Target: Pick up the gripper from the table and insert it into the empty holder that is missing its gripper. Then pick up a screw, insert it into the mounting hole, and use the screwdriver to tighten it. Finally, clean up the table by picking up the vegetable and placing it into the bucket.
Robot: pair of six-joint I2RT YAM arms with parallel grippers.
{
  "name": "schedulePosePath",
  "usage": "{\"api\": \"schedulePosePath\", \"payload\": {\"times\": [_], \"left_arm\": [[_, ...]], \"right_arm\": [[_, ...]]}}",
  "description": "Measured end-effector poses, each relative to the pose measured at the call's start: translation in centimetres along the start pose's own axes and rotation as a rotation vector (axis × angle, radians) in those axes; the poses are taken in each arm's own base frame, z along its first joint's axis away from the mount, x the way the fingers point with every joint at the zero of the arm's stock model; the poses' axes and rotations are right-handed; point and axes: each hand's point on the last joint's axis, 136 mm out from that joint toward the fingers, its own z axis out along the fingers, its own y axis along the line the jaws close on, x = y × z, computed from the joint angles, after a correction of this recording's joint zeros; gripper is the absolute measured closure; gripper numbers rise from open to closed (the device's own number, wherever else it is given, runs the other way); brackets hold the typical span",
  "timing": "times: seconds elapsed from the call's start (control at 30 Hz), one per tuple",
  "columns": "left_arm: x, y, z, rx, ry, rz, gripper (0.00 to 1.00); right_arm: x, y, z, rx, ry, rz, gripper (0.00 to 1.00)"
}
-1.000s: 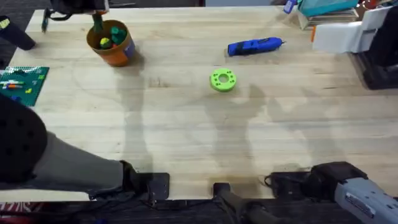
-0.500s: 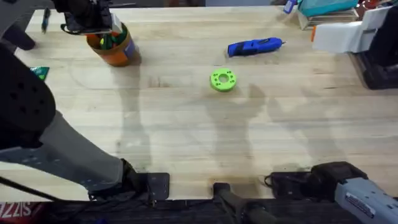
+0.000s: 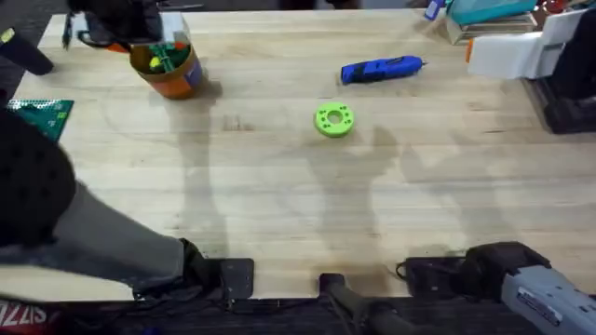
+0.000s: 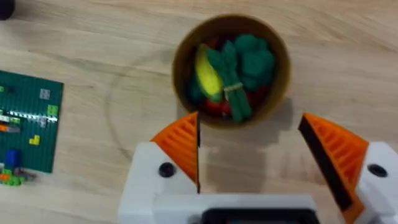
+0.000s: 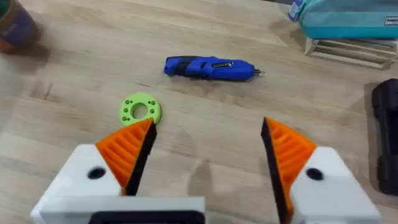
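Both fingers of the left gripper (image 4: 249,149) now stand apart and empty, having risen since a moment ago above the bucket (image 4: 231,68), where the vegetable (image 4: 245,65) lies, so cleanup looks finished.

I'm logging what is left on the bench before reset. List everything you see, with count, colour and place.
bucket: one, orange, far left of the table
toy vegetables: several, green, yellow and red, inside the bucket
screwdriver: one, blue, far centre-right, lying flat
ring disc: one, bright green, mid-table, nearer than the screwdriver
brick baseplate: one, green, left edge
pouch: one, teal, far right corner, on a white stand
table: one, light wood
left pincer: white with orange pads, open, just short of the bucket
right pincer: white with orange pads, open, empty
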Motion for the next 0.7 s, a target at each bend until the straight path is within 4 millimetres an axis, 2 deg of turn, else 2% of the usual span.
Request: {"api": "schedulePosePath", "payload": {"times": [0.1, 0.23, 0.5, 0.7], "left_arm": [[0.0, -0.2, -3.5, 0.022, -0.037, -0.001, 0.098], [1.3, -1.3, -8.3, 0.088, -0.065, 0.002, 0.094], [4.4, -3.6, -15.3, 0.164, -0.106, 0.051, 0.092], [7.3, -4.6, -20.4, 0.195, -0.163, 0.092, 0.092]], "right_arm": [[0.0, 0.0, 0.0, 0.0, 0.0, 0.0, 0.008], [0.0, 0.0, 0.0, 0.0, 0.0, 0.0, 0.008], [0.0, 0.0, 0.0, 0.0, 0.0, 0.0, 0.008], [0.0, 0.0, 0.0, 0.0, 0.0, 0.0, 0.008]]}}
